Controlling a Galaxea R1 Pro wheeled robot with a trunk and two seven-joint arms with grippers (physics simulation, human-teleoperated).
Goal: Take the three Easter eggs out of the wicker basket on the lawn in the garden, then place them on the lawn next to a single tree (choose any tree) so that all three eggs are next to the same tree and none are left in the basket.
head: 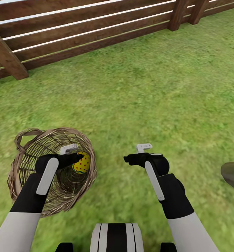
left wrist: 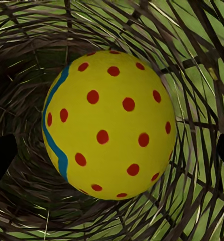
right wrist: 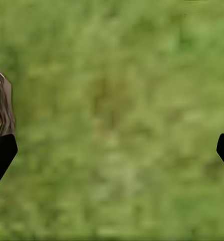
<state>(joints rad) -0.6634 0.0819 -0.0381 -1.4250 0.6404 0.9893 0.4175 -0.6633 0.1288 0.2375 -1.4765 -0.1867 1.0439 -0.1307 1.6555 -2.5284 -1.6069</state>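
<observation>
Left gripper (head: 72, 154) reaches into the basket (head: 22, 164) on the lawn (head: 148, 87) in the head view, beside one yellow egg (head: 82, 163); right gripper (head: 137, 154) hangs over bare grass, and a fence (head: 78, 31) runs behind. Left wrist view adds detail: the egg (left wrist: 109, 123), red-dotted with a blue band, sits between black fingertips (left wrist: 1, 155) spread wide, wicker (left wrist: 192, 60) all round. Right wrist view: fingertips (right wrist: 1, 153) likewise apart, holding nothing, over blurred grass (right wrist: 122, 120).
</observation>
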